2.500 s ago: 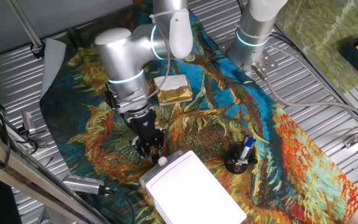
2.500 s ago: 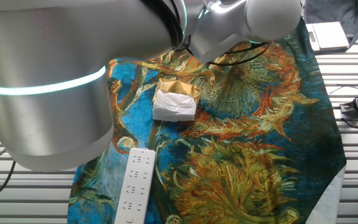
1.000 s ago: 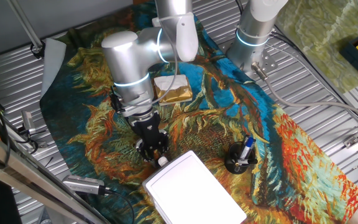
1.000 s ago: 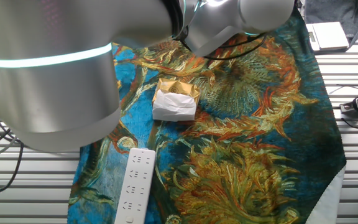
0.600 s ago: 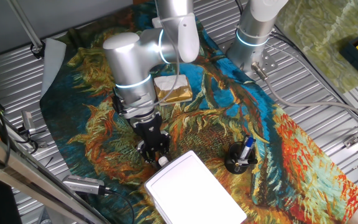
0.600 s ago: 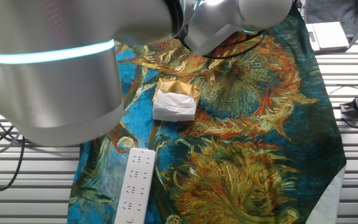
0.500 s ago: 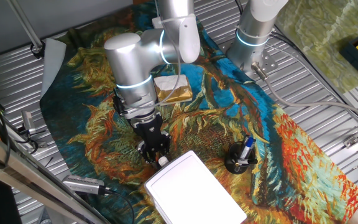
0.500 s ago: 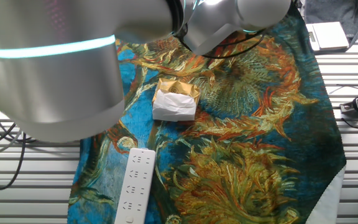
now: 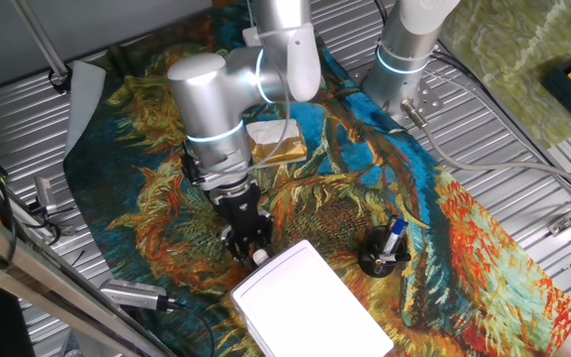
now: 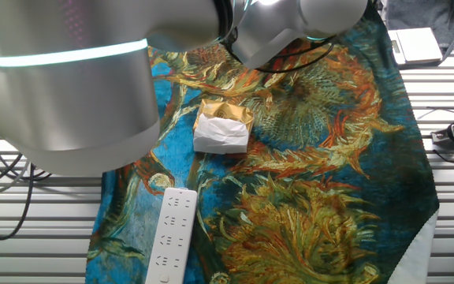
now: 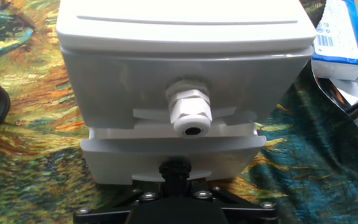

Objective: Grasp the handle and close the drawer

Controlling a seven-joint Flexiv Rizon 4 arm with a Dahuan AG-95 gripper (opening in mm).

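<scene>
Black knob handle (image 11: 191, 116) on light-grey drawer (image 11: 185, 81) front, white box (image 9: 305, 305) at table's near edge; black gripper (image 9: 249, 241) right at knob, finger state cannot tell. Pen holder (image 9: 382, 250) nearby.

One fixed view looked down from high at 6 o'clock; the other sat high and close behind the arm (image 10: 69, 87). Both shared the wrapped block (image 9: 278, 142). The hand view faced the box (image 11: 185, 74) closely.
</scene>
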